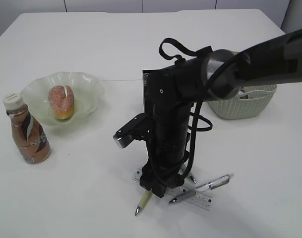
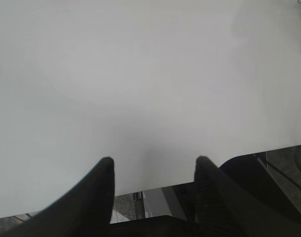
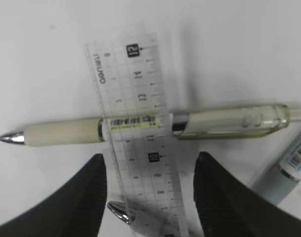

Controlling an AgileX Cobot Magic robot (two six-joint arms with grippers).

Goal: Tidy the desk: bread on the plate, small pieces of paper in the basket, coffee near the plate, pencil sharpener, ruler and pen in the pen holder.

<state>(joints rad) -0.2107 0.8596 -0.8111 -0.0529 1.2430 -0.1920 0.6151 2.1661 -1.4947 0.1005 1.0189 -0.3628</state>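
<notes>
My right gripper [image 1: 156,189] [image 3: 151,158] hangs open, low over a clear ruler [image 1: 201,199] [image 3: 135,123], one finger on each side of it. The ruler lies across a cream pen [image 1: 143,201] [image 3: 61,132]. A second pen's tip [image 3: 118,211] shows under the ruler, and a clear pen [image 1: 216,182] [image 3: 287,168] lies to the right. The bread [image 1: 61,102] sits on the green plate [image 1: 89,88], with the coffee bottle [image 1: 28,132] beside it. The black pen holder [image 1: 146,87] is mostly hidden behind my arm. No pencil sharpener is in view. My left gripper [image 2: 154,160] is open and empty.
A pale basket [image 1: 250,104] stands at the right, partly behind my right arm, which crosses from the right edge to the middle. The left wrist view shows bare white table and its near edge [image 2: 155,190].
</notes>
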